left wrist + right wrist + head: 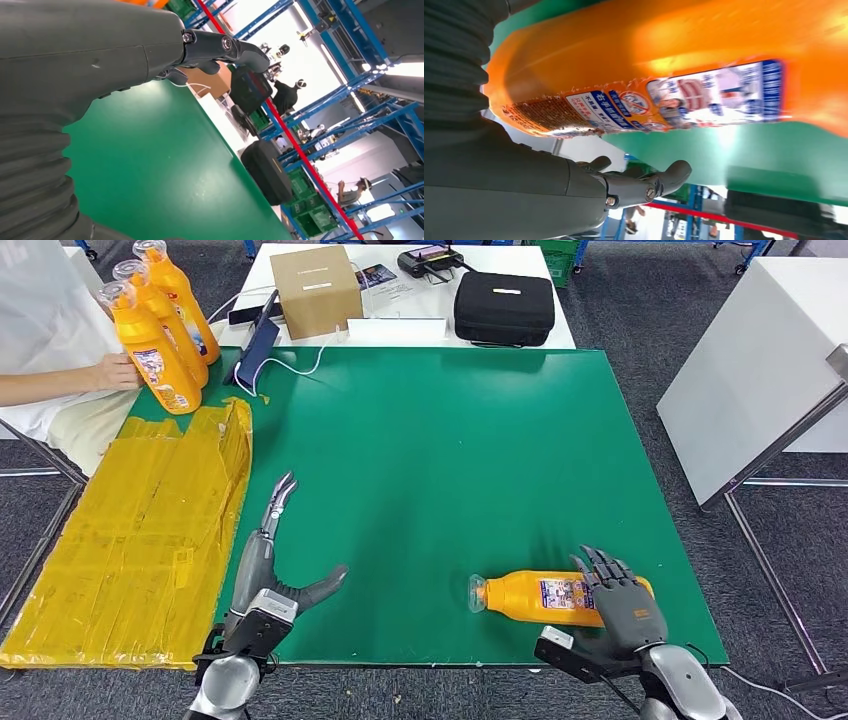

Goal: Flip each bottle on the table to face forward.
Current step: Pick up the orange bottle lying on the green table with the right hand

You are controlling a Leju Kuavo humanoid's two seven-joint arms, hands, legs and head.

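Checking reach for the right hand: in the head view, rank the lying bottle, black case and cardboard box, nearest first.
1. Lying bottle, under the right hand at the near edge.
2. Black case, far side, straight ahead.
3. Cardboard box, far side, further left.

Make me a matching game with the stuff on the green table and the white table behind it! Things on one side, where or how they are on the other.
Things:
1. lying orange bottle
2. three standing orange bottles
3. black case
4. cardboard box

Places or states:
A. on the white table, towards its right end
B. on its side at the near edge, under the right hand
C. on the white table, left of the black case
D. upright at the far left corner, beside a person's hand

Pairs: 1-B, 2-D, 3-A, 4-C
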